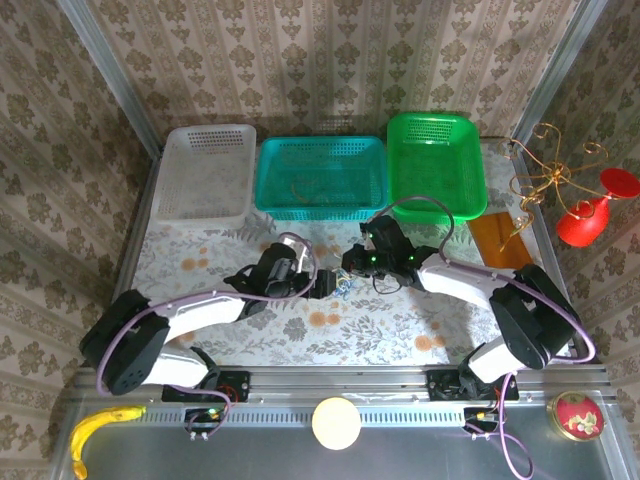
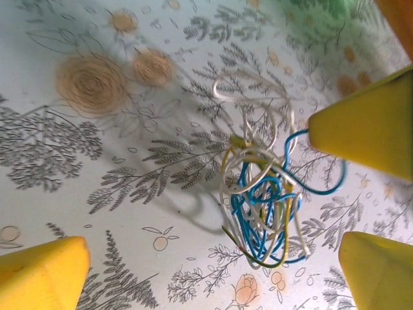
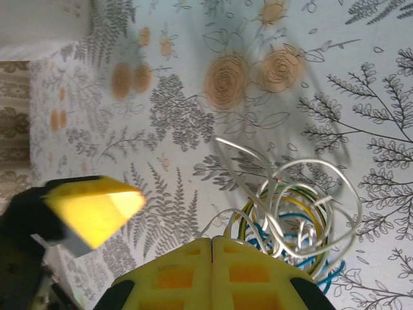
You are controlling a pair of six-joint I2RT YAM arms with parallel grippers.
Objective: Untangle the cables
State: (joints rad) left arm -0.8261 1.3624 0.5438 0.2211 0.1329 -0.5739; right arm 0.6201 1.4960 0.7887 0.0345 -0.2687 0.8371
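Two grippers meet at mid-table (image 1: 400, 330) over the cables (image 1: 343, 288), a small blue, yellow and white clump. Fingers of the left gripper (image 2: 213, 248) stand wide apart, the clump between them. At the clump's 2 o'clock in the left wrist view, the right gripper (image 3: 211, 244) is pressed together (a blue strand touches its tip; whether it is pinched is unclear).

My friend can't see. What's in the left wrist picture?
A small tangle of blue, yellow and white cables lies on a flowery tablecloth. The left gripper is open, yellow fingers at the bottom corners. The right gripper reaches a blue loop from the right.
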